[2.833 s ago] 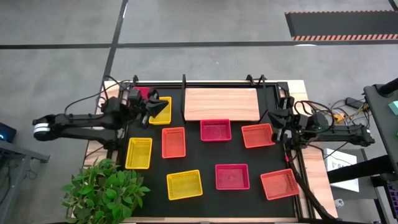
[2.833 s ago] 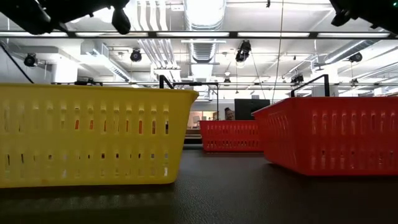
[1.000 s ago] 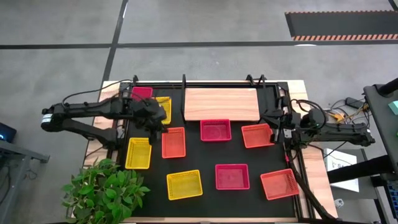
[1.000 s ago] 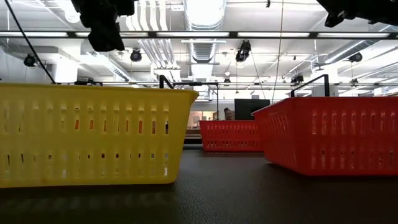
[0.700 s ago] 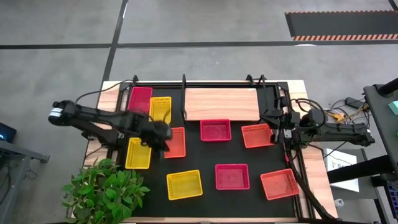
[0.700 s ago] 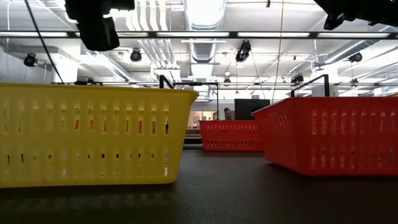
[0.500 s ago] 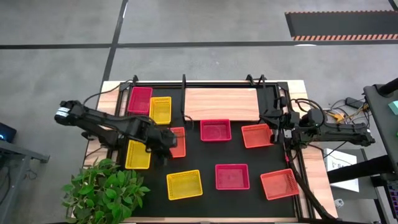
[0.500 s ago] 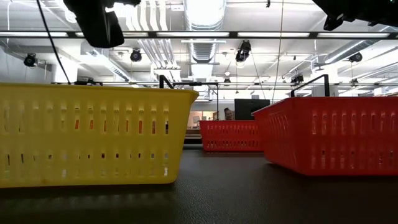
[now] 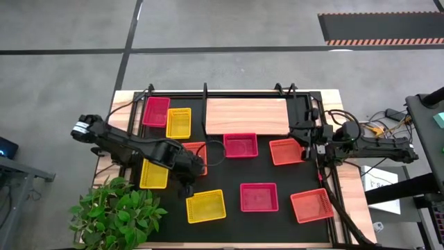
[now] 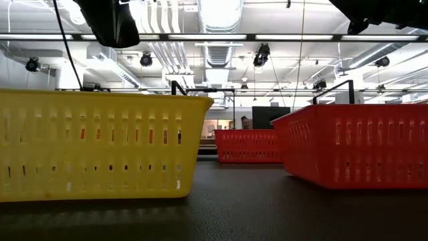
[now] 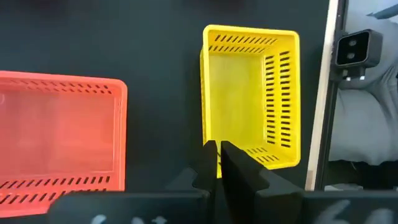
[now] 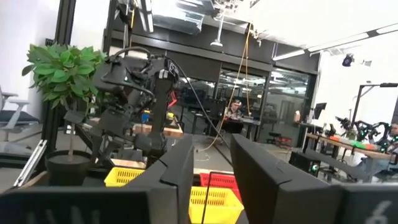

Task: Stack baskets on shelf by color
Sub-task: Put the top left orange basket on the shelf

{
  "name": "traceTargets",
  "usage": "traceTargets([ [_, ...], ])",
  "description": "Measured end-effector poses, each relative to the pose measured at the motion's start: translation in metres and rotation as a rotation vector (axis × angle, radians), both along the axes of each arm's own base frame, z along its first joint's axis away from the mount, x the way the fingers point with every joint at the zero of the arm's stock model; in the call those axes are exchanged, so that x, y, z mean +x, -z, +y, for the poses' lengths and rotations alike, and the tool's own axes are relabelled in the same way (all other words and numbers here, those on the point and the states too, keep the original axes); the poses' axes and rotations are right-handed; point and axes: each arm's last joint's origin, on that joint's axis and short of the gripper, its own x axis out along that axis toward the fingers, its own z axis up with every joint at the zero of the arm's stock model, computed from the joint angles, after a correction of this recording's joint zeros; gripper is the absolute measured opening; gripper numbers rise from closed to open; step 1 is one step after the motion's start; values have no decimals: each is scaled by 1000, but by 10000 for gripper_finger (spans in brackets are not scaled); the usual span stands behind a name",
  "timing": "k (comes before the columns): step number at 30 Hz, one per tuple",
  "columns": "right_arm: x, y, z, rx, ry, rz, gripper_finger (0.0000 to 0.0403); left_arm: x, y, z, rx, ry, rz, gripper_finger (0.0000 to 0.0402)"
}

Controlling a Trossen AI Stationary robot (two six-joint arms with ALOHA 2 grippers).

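The bench (image 9: 316, 229) carries a black mat (image 9: 229, 187), and the shelf (image 9: 246, 116), a light wooden board between thin black uprights, stands at the far middle of the mat with nothing on it.

Baskets, as seen from above:
- A red-pink basket (image 9: 155, 111) and a yellow basket (image 9: 179, 123) sit side by side, left of the shelf.
- A second red-pink basket (image 9: 240, 145) lies just in front of the shelf, with an orange basket (image 9: 286, 151) to its right.
- Another orange basket (image 9: 200, 154) is partly covered by the left arm.
- A yellow basket (image 9: 153, 174) lies near the left edge of the mat.
- The near row holds a yellow basket (image 9: 205, 206), a red-pink basket (image 9: 259, 197) and an orange basket (image 9: 312, 205).

The left pincer (image 9: 186, 182) reaches across the mat and hangs just above the far edge of the near yellow basket. Its wrist view shows the fingers (image 11: 214, 163) slightly apart, holding nothing.

The right pincer (image 9: 303, 144) waits at the right edge of the mat, beside the orange basket there. Its wrist view shows a clear gap between its fingers (image 12: 180, 165), with nothing between them.

A potted plant (image 9: 114, 212) stands at the near left corner.
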Motion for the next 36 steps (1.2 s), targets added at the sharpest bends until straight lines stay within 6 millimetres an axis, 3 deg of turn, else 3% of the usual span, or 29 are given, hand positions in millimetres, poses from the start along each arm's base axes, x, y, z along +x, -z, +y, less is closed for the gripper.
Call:
traceTargets([
  [6,1,3,0,26,-6,29,136,-7,4,1,-16,18,79,87],
  [11,1,3,0,30,-7,28,149,-11,13,4,111,29,86,170],
  [14,1,3,0,30,-6,29,150,-13,18,4,165,89,80,200],
  [21,1,3,0,25,-4,30,151,-17,38,10,291,112,96,210],
  [29,1,3,0,25,-4,31,151,-6,59,7,290,88,-31,209],
  [36,1,4,0,26,-3,37,151,-2,82,9,345,69,6,186],
])
